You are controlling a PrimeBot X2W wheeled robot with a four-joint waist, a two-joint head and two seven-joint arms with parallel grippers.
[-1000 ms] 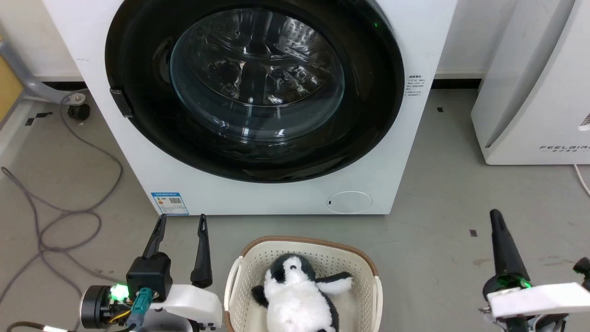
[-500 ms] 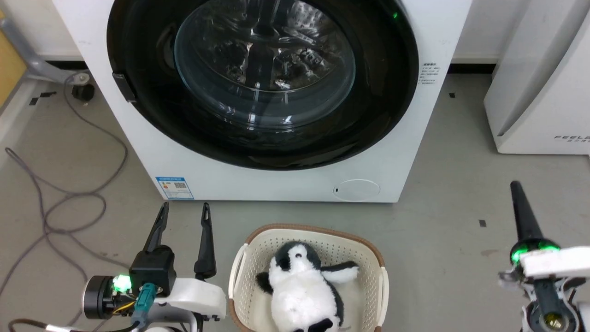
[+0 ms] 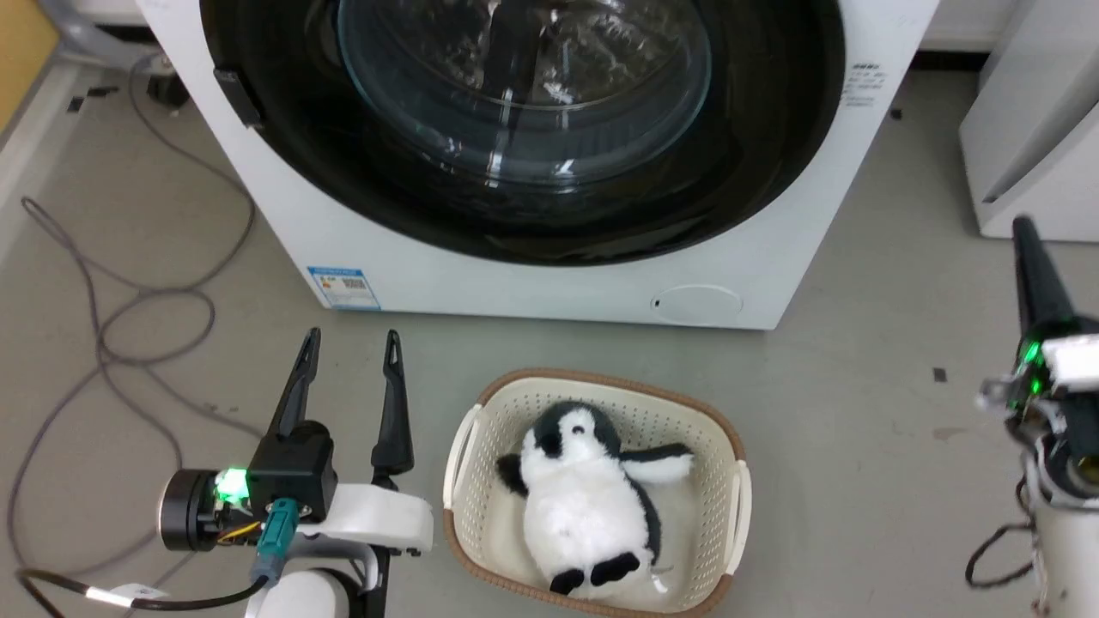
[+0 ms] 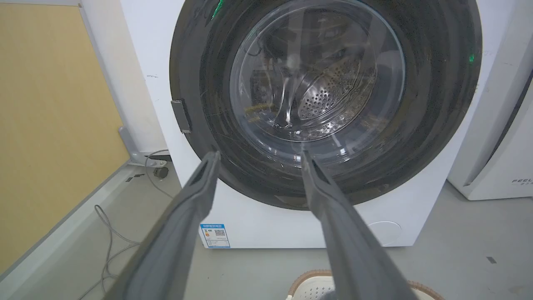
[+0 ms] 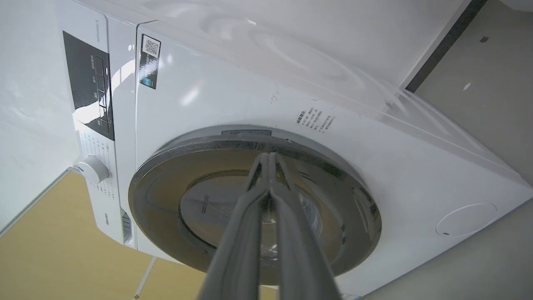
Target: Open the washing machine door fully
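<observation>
Approach step: door (image 3: 532,233) shut, left tool (image 3: 353,335) spread empty, right tool (image 5: 270,156) pinched empty; next I must hook the rim tab (image 3: 238,96).

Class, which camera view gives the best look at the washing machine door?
The left wrist view: the door is nearly whole, face on, with rim tab and glass clear. The head view cuts off its top. The right wrist view sees it at a slant, with the right gripper shut across it.

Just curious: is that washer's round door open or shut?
Shut: the washing machine door sits flush against the washing machine, no gap around it.
</observation>
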